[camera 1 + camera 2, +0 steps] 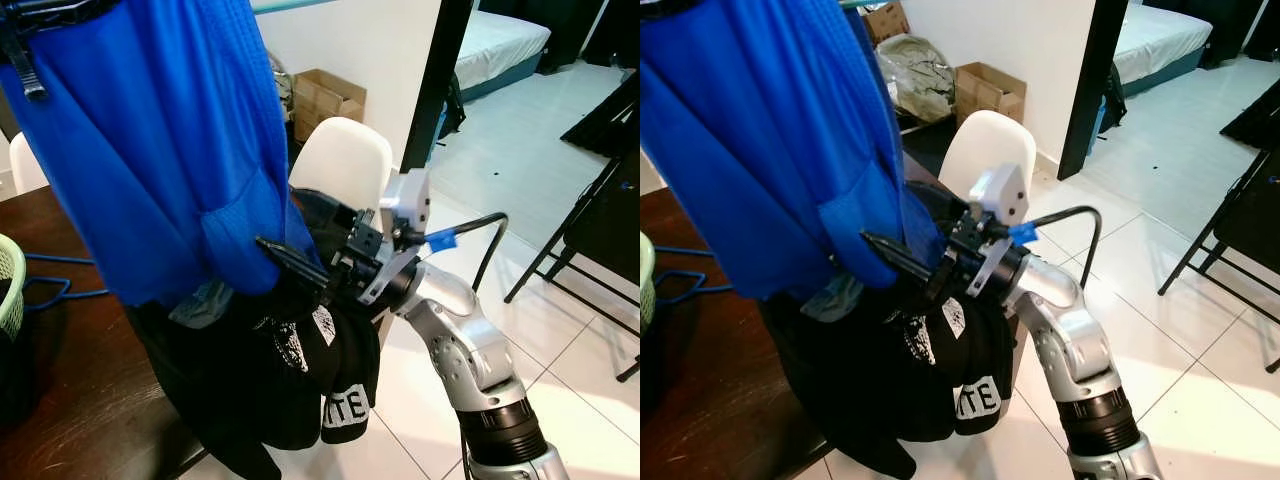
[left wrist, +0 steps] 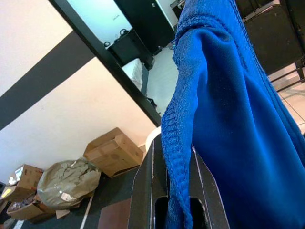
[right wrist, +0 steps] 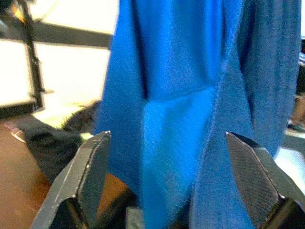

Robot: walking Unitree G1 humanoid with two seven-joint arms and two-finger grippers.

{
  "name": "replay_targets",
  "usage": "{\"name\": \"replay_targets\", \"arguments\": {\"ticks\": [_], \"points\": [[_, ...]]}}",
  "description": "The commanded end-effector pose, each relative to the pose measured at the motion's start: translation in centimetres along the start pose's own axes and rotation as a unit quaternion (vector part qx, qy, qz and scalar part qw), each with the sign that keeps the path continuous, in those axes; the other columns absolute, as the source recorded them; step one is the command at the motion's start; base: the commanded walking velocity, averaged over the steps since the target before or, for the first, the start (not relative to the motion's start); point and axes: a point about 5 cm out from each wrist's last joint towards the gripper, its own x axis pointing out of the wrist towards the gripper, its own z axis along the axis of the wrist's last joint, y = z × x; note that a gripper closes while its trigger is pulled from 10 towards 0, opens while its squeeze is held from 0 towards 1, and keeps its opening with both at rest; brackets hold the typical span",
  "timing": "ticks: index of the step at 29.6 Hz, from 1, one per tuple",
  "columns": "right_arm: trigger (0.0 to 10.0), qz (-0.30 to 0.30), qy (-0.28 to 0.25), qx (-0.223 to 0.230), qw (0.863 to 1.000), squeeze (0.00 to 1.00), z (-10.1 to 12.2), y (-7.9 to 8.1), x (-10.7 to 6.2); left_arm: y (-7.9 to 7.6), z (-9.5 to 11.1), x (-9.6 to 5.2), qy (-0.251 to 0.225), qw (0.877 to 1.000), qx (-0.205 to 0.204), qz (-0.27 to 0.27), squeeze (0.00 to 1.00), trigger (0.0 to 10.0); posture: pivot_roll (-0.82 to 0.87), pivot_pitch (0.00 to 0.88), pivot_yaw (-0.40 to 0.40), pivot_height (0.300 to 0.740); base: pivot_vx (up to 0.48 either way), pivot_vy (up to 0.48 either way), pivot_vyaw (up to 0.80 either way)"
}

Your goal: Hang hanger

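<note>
A blue garment hangs from high on the left. My left gripper is shut on its ribbed edge. I cannot make out a hanger under the cloth. My right gripper is open, fingers spread wide, with the lower part of the blue garment hanging between and beyond them. Seen from the head, one of its long fingers reaches to the garment's lower hem.
Black clothes with white print hang over the edge of the brown table. A white chair stands behind them. A green basket is at the far left, cardboard boxes sit by the wall, and a black folding chair stands to the right on the tiled floor.
</note>
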Motion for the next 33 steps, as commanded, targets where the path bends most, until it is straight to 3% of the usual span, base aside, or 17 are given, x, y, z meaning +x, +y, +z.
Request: {"name": "replay_targets", "arguments": {"ticks": [1, 7, 14, 20, 24, 27, 33], "points": [[10.0, -0.030, 0.033, -0.016, 0.999, 0.00, -1.2, -0.2, 0.5, 0.3, 0.8, 0.1, -0.017, 1.000, 0.013, 0.010, 0.00, 10.0, 0.06, 0.054, 0.000, 0.740, 0.000, 0.000, 0.00], [10.0, -0.090, 0.055, -0.021, 0.994, 0.00, -2.1, -1.0, 1.1, 0.2, 1.0, 0.2, -0.021, 1.000, 0.013, 0.003, 0.00, 10.0, 0.07, 0.053, 0.001, 0.740, 0.000, 0.000, 0.00], [10.0, -0.124, 0.023, 0.020, 0.992, 0.00, -1.8, -1.3, 1.9, -0.1, 1.2, 0.5, -0.026, 0.999, 0.014, -0.021, 0.00, 10.0, 0.07, 0.054, -0.001, 0.740, 0.000, 0.000, 0.00], [10.0, -0.108, 0.019, 0.033, 0.993, 0.00, -1.9, -1.1, 1.6, -0.1, 1.5, 0.4, -0.029, 0.999, 0.018, -0.024, 0.00, 10.0, 0.07, 0.053, -0.002, 0.740, 0.000, 0.000, 0.00], [10.0, -0.023, 0.064, 0.008, 0.998, 0.00, -3.1, 0.2, 0.4, 0.3, 2.0, 0.1, -0.031, 0.999, 0.026, -0.022, 0.00, 10.0, 0.07, 0.049, -0.001, 0.740, 0.000, 0.000, 0.00], [10.0, 0.000, 0.077, 0.001, 0.997, 0.00, -3.4, 0.6, 0.0, 0.4, 2.1, 0.1, -0.031, 0.999, 0.028, -0.021, 0.00, 10.0, 0.07, 0.049, -0.001, 0.740, 0.000, 0.000, 0.00], [10.0, -0.032, 0.094, -0.011, 0.995, 0.00, -3.7, -0.6, -1.0, 0.6, 2.5, -0.1, -0.037, 0.999, 0.031, -0.024, 0.00, 10.0, 0.07, 0.043, 0.003, 0.740, 0.000, 0.000, 0.00]]}}
